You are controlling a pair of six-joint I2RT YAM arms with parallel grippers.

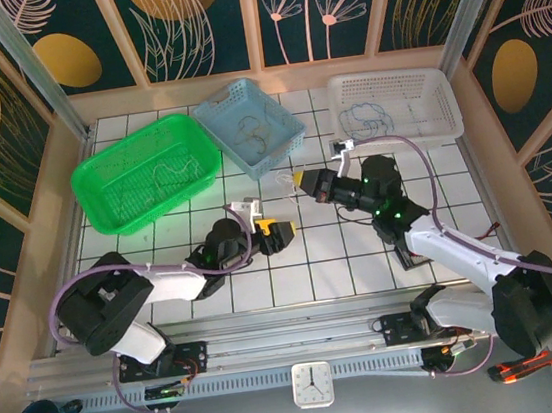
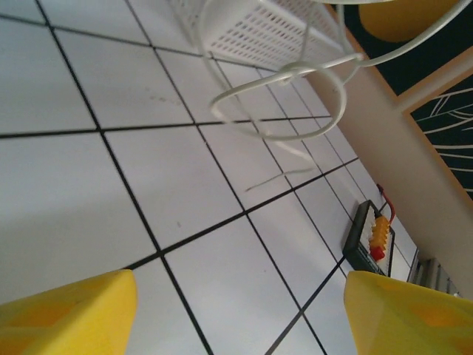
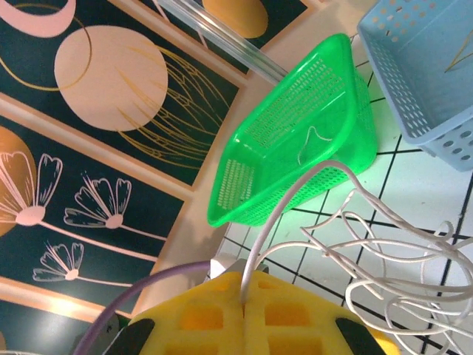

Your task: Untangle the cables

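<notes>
My right gripper (image 1: 296, 180) hangs over the middle of the table, its yellow fingers shut on a white cable (image 3: 295, 200) that rises from the seam between them (image 3: 244, 287). The rest of that cable dangles in loose loops (image 3: 392, 259) above the tiles. The left wrist view catches the same cable as a white loop (image 2: 295, 70) hanging in the air ahead of my left gripper (image 2: 236, 318). Its yellow fingers (image 2: 70, 318) stand wide open with nothing between them. My left gripper (image 1: 283, 230) sits low, in front of and left of the right one.
Three baskets line the back. The green basket (image 1: 101, 173) holds a pale wire, the blue basket (image 1: 280, 115) a grey-brown wire (image 1: 251, 129), and the white basket (image 1: 433, 86) a blue wire (image 1: 371, 114). A small black connector block (image 2: 373, 237) lies near the right wall.
</notes>
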